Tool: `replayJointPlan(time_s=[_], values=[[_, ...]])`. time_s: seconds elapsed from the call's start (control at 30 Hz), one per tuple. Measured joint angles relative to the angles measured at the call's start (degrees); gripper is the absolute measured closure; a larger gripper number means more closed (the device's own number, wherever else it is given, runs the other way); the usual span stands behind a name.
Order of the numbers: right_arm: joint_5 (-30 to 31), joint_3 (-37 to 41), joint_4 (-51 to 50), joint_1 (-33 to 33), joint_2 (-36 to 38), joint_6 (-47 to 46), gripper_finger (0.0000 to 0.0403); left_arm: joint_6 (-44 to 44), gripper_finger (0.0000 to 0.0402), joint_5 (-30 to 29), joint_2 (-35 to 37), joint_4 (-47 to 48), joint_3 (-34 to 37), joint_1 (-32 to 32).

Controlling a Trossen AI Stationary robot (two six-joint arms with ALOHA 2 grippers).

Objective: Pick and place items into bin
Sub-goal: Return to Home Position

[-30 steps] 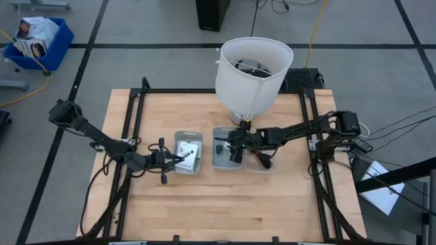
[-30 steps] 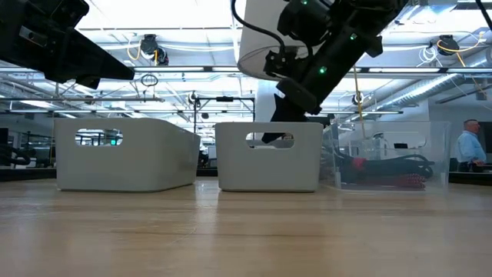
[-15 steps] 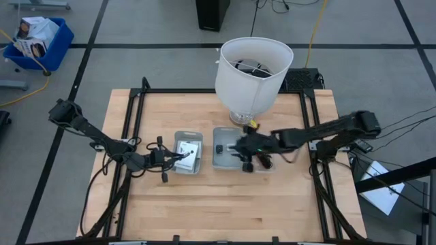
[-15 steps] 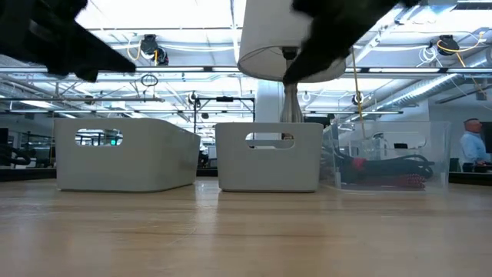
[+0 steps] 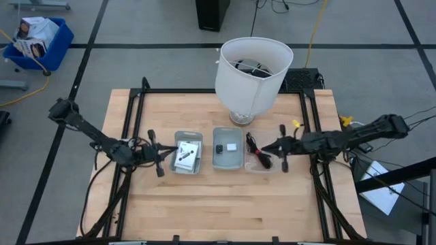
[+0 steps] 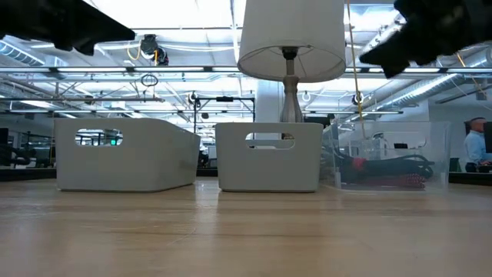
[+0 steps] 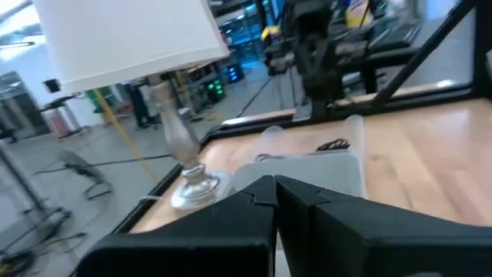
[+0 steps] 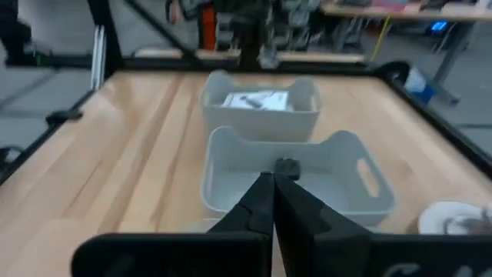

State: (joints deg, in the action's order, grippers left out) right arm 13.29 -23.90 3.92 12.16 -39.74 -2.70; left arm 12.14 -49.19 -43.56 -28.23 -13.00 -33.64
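— Just ahead of the right gripper (image 8: 272, 183), what is there?
— A clear bin (image 5: 271, 163) right under its tips, with the black coiled cable (image 5: 256, 151) and something red, too thin to name. Beyond that stands the middle gray bin (image 5: 228, 161), holding the tiny black cube (image 5: 219, 148) and the tiny white piece (image 5: 232, 146).
— And the gripper itself?
— Fingers pressed together, nothing between them, raised off the worktop (image 5: 204, 211).
— The left gripper (image 7: 274, 185)?
— Likewise closed and empty. Just in front of it is the other gray bin (image 5: 194, 138), with the white square packets (image 5: 185, 151) inside. They overlap, so I cannot count them.
— What does the low view show?
— Little. Both arms are cut off at its top edge, and the gray walls hide what those bins hold. Only the cable shows, through the clear wall. The lamp (image 5: 253, 64) stands off to the right gripper's right and the left gripper's left.
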Motion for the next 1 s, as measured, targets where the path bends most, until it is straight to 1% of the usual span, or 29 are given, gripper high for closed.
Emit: replayJointPlan(time_s=[0.07,0.13,0.23,0.33,0.47,0.53,0.6,0.7,0.8,1.0], values=[[-0.4,4.4,2.4,-1.0,4.2,0.2,0.0402,0.1,0.0399,4.8,1.5,-1.0,1.0,2.7],[-1.5,7.7,2.4,-2.0,7.2,-0.2,0.0402,0.4,0.04,10.0,3.4,-2.3,2.3,5.3],[-2.0,12.1,5.9,-2.3,11.0,-0.7,0.0402,2.3,0.04,14.7,7.5,-3.3,3.8,6.8],[-3.1,14.5,9.6,-2.3,15.7,-0.7,0.0402,4.8,0.04,15.0,12.5,-4.4,6.4,5.8],[-3.0,16.2,8.4,-2.3,20.8,-0.6,0.0403,7.5,0.0401,13.6,19.3,-8.3,11.9,4.5],[-3.0,16.2,6.4,-2.3,22.6,-0.5,0.0403,7.0,0.0401,11.9,22.0,-5.6,12.3,4.6],[-2.9,16.2,4.1,-2.4,24.3,0.6,0.0403,6.7,0.0401,11.5,23.9,-2.7,12.1,4.8],[-1.5,16.3,2.9,-2.8,27.3,1.2,0.0403,6.9,0.0401,11.0,25.8,0.2,12.1,4.7],[-1.5,16.3,1.7,-2.9,30.5,2.5,0.0403,6.8,0.0401,10.6,26.8,3.7,12.3,4.7],[-1.3,16.3,-4.2,-3.1,36.3,4.0,0.0403,2.9,0.0401,10.1,27.5,8.7,12.4,7.3]])
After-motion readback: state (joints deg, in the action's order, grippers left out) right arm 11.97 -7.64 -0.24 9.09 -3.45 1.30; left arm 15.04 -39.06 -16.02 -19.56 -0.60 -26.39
